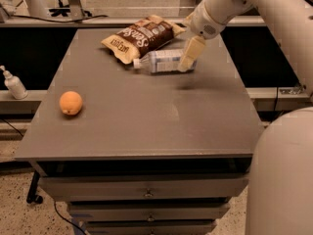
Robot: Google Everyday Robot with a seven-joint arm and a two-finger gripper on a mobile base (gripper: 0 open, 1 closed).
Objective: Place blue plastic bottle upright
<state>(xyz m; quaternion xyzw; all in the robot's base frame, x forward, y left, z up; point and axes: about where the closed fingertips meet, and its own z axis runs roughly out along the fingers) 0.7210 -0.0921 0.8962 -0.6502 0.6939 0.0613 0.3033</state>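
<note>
The blue plastic bottle (161, 61) lies on its side at the back of the grey table (146, 111), white cap pointing left, just in front of a brown snack bag (142, 35). My gripper (188, 58) hangs from the arm that comes in from the upper right. It sits over the bottle's right end and hides that part. The bottle rests on the table.
An orange (71, 103) sits at the table's left side. A small white pump-dispenser bottle (13, 83) stands on a ledge left of the table. The robot's own body (281, 175) fills the lower right. Drawers are below the table's front edge.
</note>
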